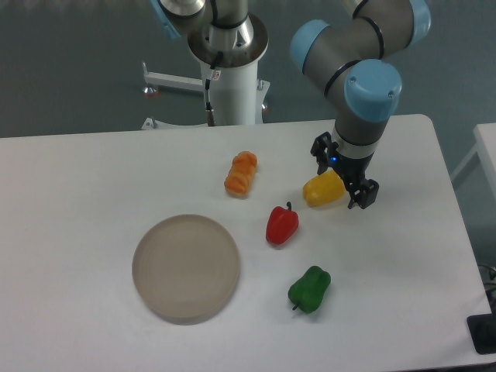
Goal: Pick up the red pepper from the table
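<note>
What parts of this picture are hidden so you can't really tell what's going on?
- Gripper, camera view: both fingers are in view, spread open.
- Yellow pepper: its right side is hidden behind the gripper; touching or not is unclear.
- Table: cut off by the frame's edges.

Readable text: none anywhere in view.
Peppers: no labels or brand marks can be made out.
Plate (186, 268): plain, unmarked.
Robot arm (364, 54): no legible lettering or numbers.

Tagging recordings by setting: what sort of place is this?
Probably a robotics lab: a robot arm on a pedestal at a bare white table, with toy peppers such as the red pepper and a plate.
</note>
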You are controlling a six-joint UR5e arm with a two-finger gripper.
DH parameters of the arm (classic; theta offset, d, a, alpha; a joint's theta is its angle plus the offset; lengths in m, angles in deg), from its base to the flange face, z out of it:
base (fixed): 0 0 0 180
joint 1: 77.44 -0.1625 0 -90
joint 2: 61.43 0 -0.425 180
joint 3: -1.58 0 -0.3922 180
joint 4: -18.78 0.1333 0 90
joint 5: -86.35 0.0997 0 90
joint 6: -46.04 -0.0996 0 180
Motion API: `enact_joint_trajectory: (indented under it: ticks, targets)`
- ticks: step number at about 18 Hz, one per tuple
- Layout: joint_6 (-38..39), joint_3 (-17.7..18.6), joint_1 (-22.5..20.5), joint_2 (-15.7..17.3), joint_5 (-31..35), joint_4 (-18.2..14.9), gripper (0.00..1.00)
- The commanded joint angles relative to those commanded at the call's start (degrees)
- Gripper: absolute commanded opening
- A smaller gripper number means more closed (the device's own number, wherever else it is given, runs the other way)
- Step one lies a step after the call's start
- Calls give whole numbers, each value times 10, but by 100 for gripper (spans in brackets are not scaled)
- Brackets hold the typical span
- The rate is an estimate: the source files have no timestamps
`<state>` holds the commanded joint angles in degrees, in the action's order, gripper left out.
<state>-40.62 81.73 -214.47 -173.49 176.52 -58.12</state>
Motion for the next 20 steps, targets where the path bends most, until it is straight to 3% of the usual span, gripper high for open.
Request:
enact_joint_trajectory:
  ticks: [8,13,17,20]
  targets:
    - [2,3,2,3,0,-3,100]
    - [13,32,3,10,-26,-2,100]
    - [108,62,36,11,-26,4,100]
    - [184,62,49,-7,-27,47,100]
